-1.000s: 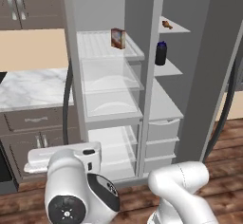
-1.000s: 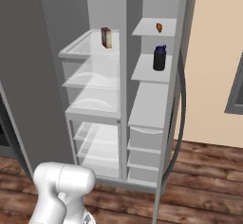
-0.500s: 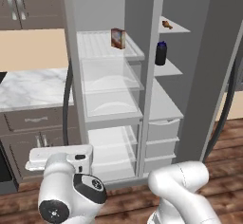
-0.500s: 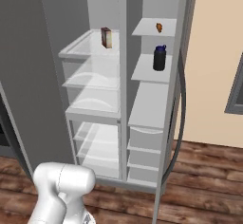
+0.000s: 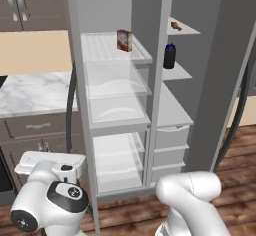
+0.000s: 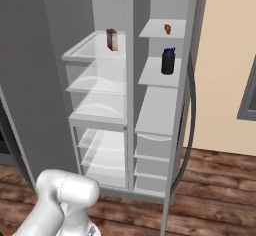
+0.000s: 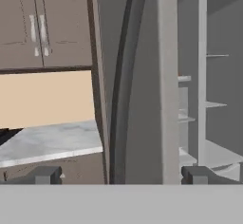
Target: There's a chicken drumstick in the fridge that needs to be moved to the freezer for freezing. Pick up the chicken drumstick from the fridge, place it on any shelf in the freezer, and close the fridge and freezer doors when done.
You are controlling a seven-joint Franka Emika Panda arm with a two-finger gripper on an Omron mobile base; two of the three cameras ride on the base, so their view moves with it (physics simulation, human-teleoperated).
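Observation:
The small orange-brown chicken drumstick (image 5: 176,26) (image 6: 167,28) lies on the top solid shelf (image 5: 186,29) of the narrow freezer (image 5: 175,105). The wider fridge (image 5: 117,110) with clear shelves stands open beside it. Both doors are swung open: the fridge door (image 6: 30,80) at the left, the freezer door (image 5: 232,70) at the right. In the hand view my gripper (image 7: 122,175) is open, its fingertips (image 7: 47,174) spread to either side of the fridge door's edge (image 7: 147,76) and its dark handle (image 7: 121,76). Nothing is held.
A reddish-brown box (image 5: 124,40) stands on the fridge's top clear shelf. A dark bottle (image 5: 170,56) sits on the freezer's second shelf. A marble counter (image 5: 30,95) with drawers and upper cabinets (image 7: 42,23) lies left of the fridge door.
My arm's lower joints have swung a little to the left, toward the fridge door. The drumstick, box, bottle and both doors have not moved.

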